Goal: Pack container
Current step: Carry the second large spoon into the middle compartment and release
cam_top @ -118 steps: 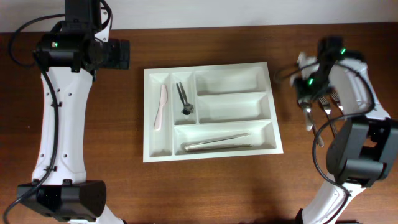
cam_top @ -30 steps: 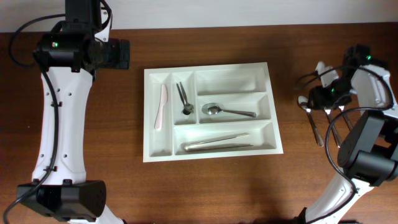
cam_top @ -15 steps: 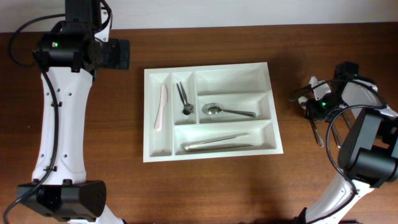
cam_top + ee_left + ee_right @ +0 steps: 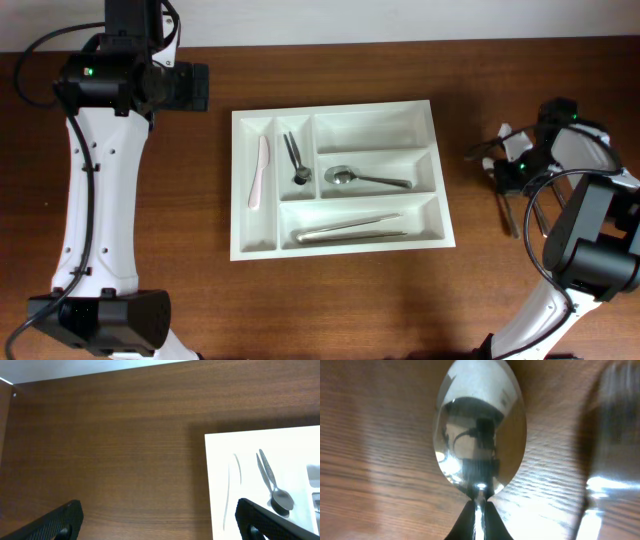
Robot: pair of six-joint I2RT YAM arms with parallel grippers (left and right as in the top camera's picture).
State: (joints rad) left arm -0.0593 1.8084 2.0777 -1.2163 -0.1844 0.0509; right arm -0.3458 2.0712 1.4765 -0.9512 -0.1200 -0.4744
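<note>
The white container (image 4: 370,130) lies mid-table; its left edge shows in the left wrist view (image 4: 217,485). Its compartments hold a pale knife (image 4: 259,172), a small dark utensil (image 4: 296,160), a spoon (image 4: 365,179) and a long metal piece (image 4: 350,232). The top long compartment holds nothing. My right gripper (image 4: 509,172) is at the table's right side, shut on the neck of a steel spoon (image 4: 480,425) that lies on the wood; the fingertips (image 4: 479,517) pinch just below the bowl. My left gripper (image 4: 160,525) hovers open over bare wood left of the tray.
More loose cutlery lies beside the held spoon, a blurred fork (image 4: 610,435) to its right, with handles (image 4: 541,215) pointing toward the front. The table's far edge meets a pale wall. The left arm (image 4: 100,180) stands along the left side.
The right gripper has dropped slightly toward the cutlery on the table and closed its fingers on the spoon's neck. The left arm and the tray's contents have not moved.
</note>
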